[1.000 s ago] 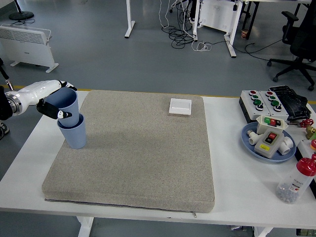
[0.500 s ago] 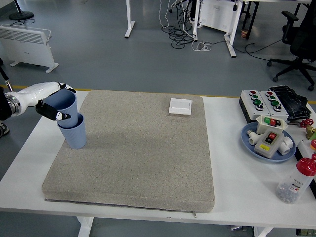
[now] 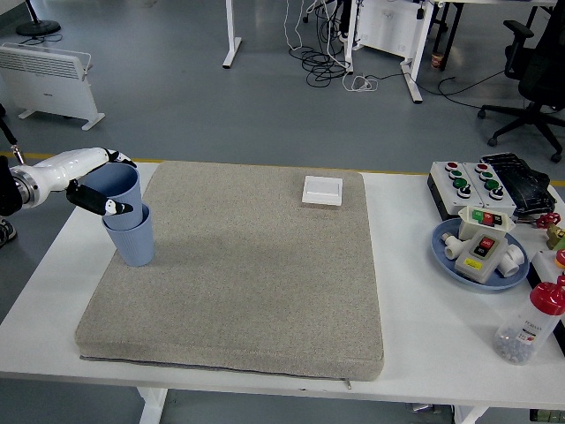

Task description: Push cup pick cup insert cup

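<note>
Two blue cups stand nested at the left edge of the grey mat [image 3: 247,274]. The upper cup [image 3: 125,196] leans slightly left inside the lower cup [image 3: 134,240], which stands upright on the mat. My left hand [image 3: 118,184] reaches in from the left edge, white forearm behind it. Its fingers curl over the upper cup's far rim and the thumb [image 3: 112,208] presses the near side, so the hand is shut on that cup. My right arm is out of view.
A white square switch box [image 3: 322,190] lies at the mat's far edge. On the right stand a push-button box [image 3: 477,181], a blue plate [image 3: 439,249] with small control parts, and a red-capped clear bottle [image 3: 530,325].
The left forearm has hardly moved, only sunk slightly. The hand stays around the upper cup and both cups have kept their place.
</note>
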